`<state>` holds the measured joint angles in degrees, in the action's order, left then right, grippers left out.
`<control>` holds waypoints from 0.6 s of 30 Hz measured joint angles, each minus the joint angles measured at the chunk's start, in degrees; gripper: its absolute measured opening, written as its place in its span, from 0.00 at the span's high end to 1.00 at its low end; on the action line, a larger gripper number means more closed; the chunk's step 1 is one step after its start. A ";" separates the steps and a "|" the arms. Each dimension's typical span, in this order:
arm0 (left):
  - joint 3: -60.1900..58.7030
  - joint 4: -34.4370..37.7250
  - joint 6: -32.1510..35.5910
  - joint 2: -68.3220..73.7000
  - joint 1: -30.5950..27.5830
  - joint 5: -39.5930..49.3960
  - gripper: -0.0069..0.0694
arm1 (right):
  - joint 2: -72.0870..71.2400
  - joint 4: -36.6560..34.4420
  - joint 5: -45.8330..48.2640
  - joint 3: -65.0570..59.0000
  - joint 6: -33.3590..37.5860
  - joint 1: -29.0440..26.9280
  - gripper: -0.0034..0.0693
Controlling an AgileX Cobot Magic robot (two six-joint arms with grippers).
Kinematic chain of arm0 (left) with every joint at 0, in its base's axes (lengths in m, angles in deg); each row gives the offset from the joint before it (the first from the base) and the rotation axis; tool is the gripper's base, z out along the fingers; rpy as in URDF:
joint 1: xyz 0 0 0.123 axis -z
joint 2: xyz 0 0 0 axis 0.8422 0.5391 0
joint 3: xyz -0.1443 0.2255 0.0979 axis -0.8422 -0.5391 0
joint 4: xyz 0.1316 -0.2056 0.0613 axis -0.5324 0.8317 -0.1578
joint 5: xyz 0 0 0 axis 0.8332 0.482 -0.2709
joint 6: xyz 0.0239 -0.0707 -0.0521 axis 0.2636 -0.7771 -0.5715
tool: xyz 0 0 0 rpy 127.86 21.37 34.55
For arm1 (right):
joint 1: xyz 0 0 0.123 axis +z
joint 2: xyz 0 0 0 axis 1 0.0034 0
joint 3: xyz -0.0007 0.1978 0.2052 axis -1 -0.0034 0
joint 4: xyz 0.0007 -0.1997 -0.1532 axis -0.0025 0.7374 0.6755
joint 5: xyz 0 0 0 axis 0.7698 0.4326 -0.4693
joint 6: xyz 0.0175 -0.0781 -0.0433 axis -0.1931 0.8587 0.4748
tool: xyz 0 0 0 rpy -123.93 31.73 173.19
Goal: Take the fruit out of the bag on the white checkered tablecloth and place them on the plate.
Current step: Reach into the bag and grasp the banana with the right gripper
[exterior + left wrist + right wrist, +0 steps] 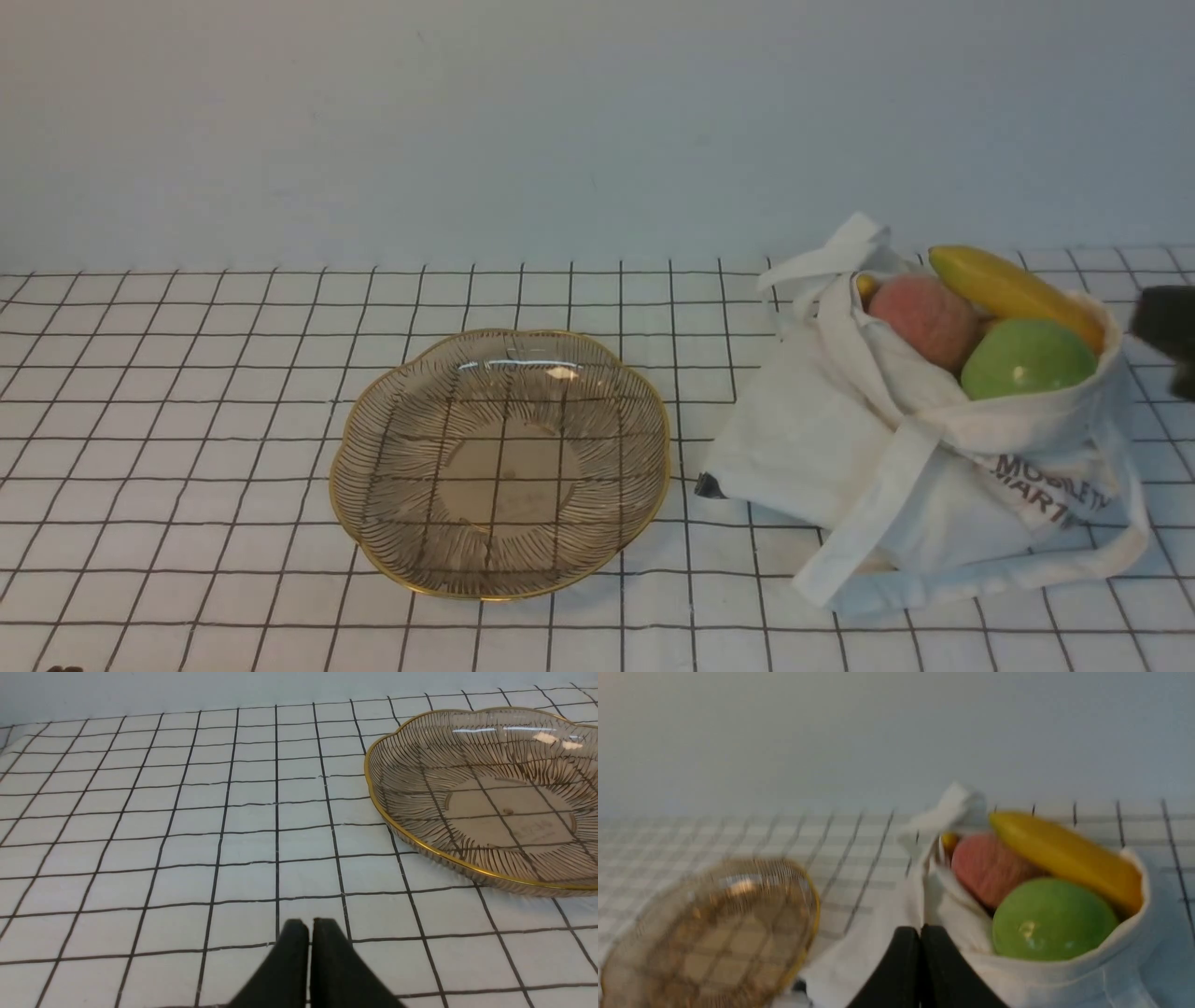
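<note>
Rolled open at the right of the white checkered tablecloth point(187, 373), the bag point(896, 467) seems set to offer banana point(1013, 291), peach point(924, 320) and apple point(1025, 359) for picking, with the bare plate point(499, 462) just left of it, while right hand point(920, 933) and left hand point(309, 926) are pinched closed, empty.

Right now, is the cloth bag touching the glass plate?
Apart. The front view shows a strip of bare checkered tablecloth between the plate and the bag.
</note>
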<state>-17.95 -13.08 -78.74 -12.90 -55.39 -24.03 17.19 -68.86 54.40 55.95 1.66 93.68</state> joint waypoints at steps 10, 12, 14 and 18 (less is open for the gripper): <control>0.00 0.00 0.00 0.00 0.00 0.00 0.92 | 33.00 12.61 19.37 31.54 -0.53 0.00 0.97; 0.00 0.00 0.00 0.00 0.00 0.00 0.92 | 37.86 14.88 22.04 36.84 -1.80 0.00 0.97; 0.00 0.00 0.00 0.00 0.00 0.00 0.92 | 40.27 16.35 23.23 39.41 -3.06 0.00 0.96; 0.00 0.00 0.00 0.00 0.00 0.00 0.92 | 49.12 22.16 29.04 47.68 -6.77 0.12 0.88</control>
<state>-17.95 -13.08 -78.74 -12.90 -55.39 -24.03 66.30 -46.70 83.44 103.63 -5.12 93.80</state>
